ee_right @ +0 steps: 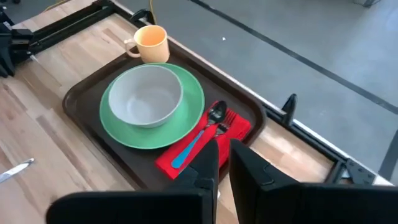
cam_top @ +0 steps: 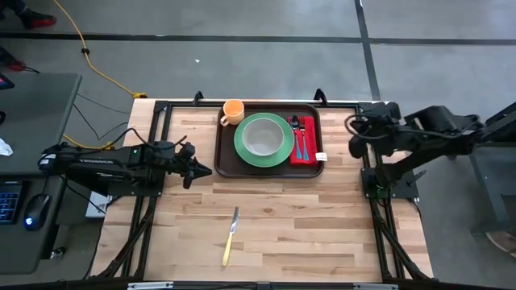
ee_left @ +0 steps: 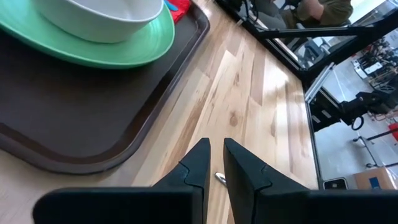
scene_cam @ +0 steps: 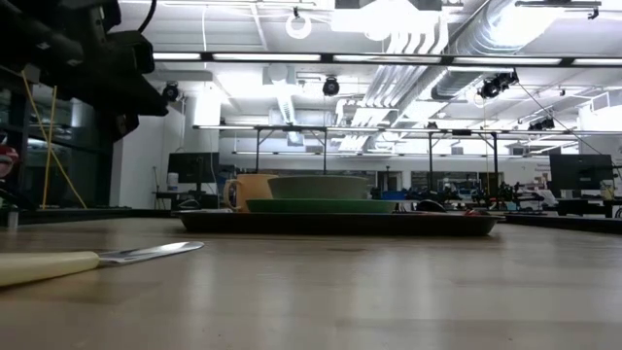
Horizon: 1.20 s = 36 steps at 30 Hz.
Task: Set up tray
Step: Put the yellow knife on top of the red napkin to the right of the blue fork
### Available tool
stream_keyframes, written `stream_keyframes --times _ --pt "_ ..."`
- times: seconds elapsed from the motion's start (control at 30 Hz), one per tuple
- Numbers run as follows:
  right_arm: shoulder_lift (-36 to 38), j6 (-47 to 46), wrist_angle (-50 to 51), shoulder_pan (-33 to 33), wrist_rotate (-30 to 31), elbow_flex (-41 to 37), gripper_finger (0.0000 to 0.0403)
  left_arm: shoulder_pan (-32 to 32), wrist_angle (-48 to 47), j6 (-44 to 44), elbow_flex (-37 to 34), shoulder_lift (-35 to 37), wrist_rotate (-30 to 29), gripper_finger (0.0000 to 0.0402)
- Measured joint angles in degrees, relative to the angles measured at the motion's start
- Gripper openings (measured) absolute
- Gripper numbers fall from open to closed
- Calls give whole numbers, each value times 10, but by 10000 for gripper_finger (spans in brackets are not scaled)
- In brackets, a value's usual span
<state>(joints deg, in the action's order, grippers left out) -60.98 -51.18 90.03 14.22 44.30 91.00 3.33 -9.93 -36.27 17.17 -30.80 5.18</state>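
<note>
The dark brown tray (cam_top: 227, 158) lies flat at the table's far middle. It carries a green plate (cam_top: 284, 150) with a white bowl (ee_right: 145, 94), an orange cup (cam_top: 233, 111), and a red napkin (cam_top: 310, 150) with a blue-handled spoon (ee_right: 198, 138) and a fork. A yellow-handled knife (cam_top: 230, 236) lies flat on the wood nearer the front. My left gripper (cam_top: 203, 171) hovers left of the tray's near left corner, open by a narrow gap, with nothing in it. My right gripper (ee_right: 224, 142) hangs high beside the tray's right end, shut and empty.
Black frame rails (cam_top: 161, 109) run around the table's far, left and right edges. Bare wood (cam_top: 306, 225) lies between the tray and the near edge, with only the knife on it. A desk with a keyboard and a mouse (cam_top: 32, 216) stands off the table's left side.
</note>
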Motion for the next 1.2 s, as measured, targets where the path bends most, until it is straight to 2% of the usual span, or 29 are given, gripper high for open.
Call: stream_keyframes --times 0.13,0.23,0.5,0.67,1.0,1.2 --pt "47 7 -10 0 14 -29 16 0 1 0 0 -2 -3 76" --pt "98 -11 -26 0 16 -95 16 0 1 0 0 -2 -13 76" --pt "242 14 -190 0 -15 -299 16 0 16 2 0 -2 -33 76" --pt "318 23 -262 0 -33 -393 16 0 52 13 0 -2 -33 76" --pt "430 76 -416 0 -77 -534 16 0 113 15 0 4 -32 76" --pt "475 96 -507 0 -105 -615 16 0 145 15 0 4 5 76"
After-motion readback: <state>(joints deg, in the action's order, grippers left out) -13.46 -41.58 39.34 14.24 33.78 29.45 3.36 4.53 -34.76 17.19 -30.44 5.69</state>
